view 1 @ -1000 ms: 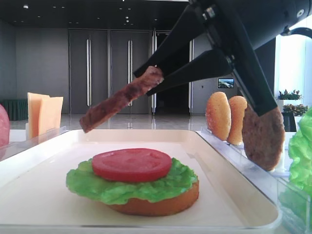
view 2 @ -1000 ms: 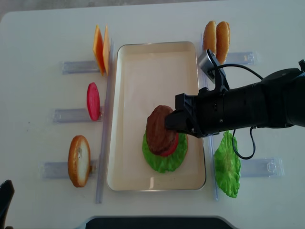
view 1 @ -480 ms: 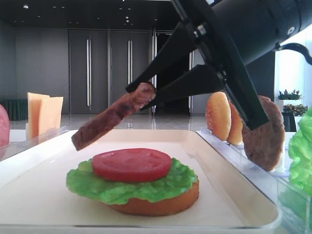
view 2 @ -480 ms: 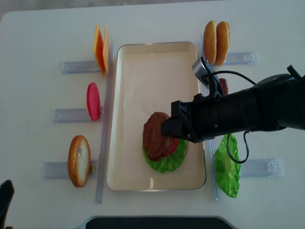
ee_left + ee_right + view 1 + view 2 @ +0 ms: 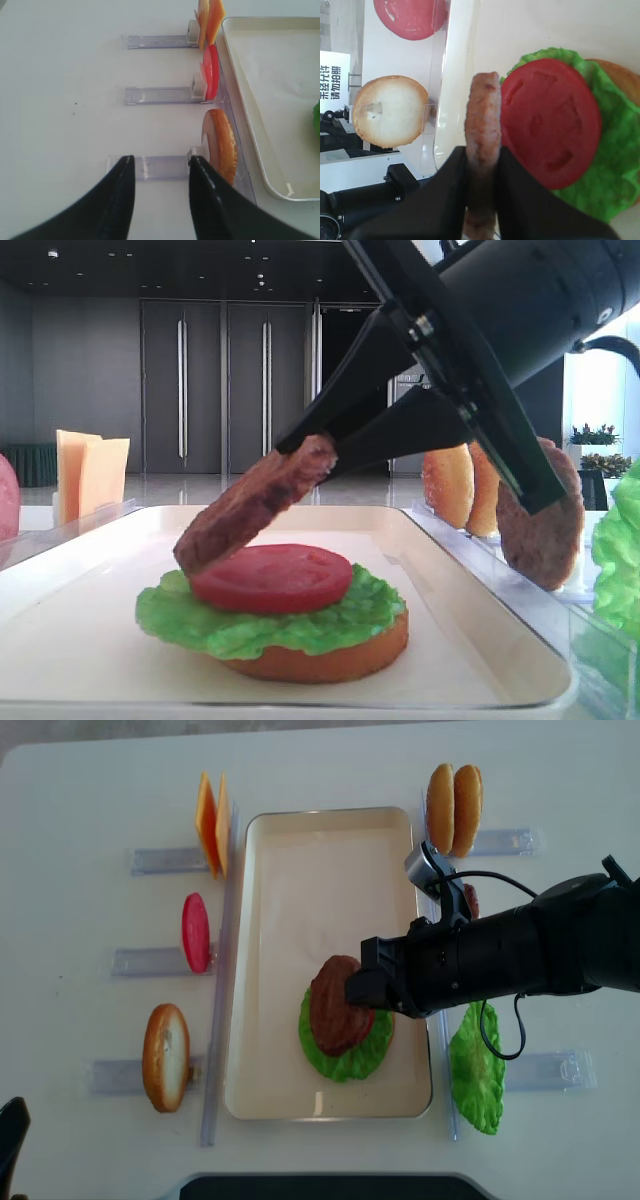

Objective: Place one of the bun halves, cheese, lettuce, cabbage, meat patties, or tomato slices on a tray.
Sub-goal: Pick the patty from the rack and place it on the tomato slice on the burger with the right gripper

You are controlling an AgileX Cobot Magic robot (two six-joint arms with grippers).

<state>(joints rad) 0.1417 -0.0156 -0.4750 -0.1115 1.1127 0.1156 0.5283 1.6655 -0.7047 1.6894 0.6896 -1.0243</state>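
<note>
My right gripper (image 5: 481, 200) is clamped on the edge of a patty (image 5: 255, 502), which hangs tilted over the tray (image 5: 90, 640), its low end just above or touching the tomato (image 5: 270, 578); I cannot tell which. That tomato lies on lettuce (image 5: 250, 625), and the lettuce on a bun half (image 5: 330, 660), all stacked near the front of the tray. My wrist view shows the patty edge-on between my fingers (image 5: 447, 200), with the tomato and lettuce just to its right. Around the tray, clear racks (image 5: 150, 963) hold the spares upright: two cheese slices (image 5: 211, 820) at the far left, a second tomato slice (image 5: 195, 932) below them, a toasted bun half (image 5: 166, 1056) nearest the front left. On the right, two more bun halves (image 5: 454, 795) stand together at the far end, a loose lettuce leaf (image 5: 477, 1070) lies near the front, and my arm (image 5: 530, 955) crosses between them and covers most of the second patty (image 5: 540, 530). From overhead that patty shows only as a dark sliver; the low front view shows it standing full-faced behind my fingers. My left gripper (image 5: 160, 200) hangs over bare table with its fingers apart and nothing between them, just beside the rack of the toasted bun half. That left wrist view and the overhead view both show the racks' length along the table (image 5: 65, 100); overhead, just a dark tip of the left arm (image 5: 10, 1140) appears at the lower left corner.
</note>
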